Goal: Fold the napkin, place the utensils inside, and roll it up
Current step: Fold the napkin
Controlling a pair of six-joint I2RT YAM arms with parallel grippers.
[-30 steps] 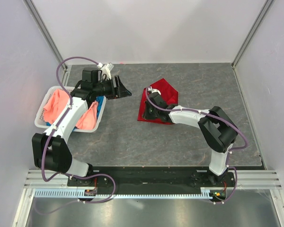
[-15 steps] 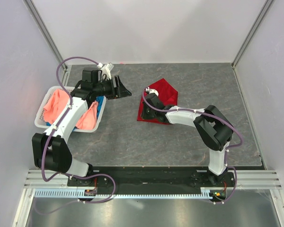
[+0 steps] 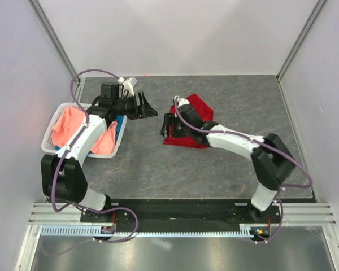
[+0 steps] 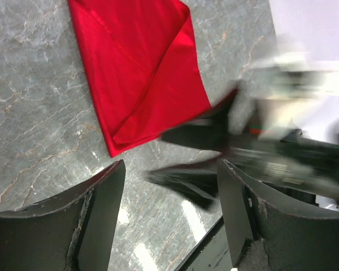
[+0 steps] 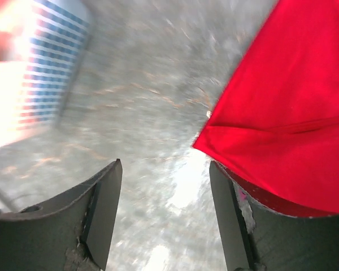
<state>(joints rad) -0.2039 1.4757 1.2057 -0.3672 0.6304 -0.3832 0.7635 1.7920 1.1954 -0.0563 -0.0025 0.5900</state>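
The right arm (image 3: 231,141) hides the middle of the napkin (image 3: 201,106); the right gripper (image 3: 167,125) gapes empty at its edge. The left gripper (image 3: 150,107), wide too, hovers by a basket (image 3: 45,148).

White basket (image 3: 47,146) sitting at left of grey tabletop (image 3: 158,169); salmon-pink cloths (image 3: 65,127) lying inside; blue cloth (image 3: 120,123) showing beneath.

right gripper (image 3: 165,126) opened, napkin (image 3: 200,107) released
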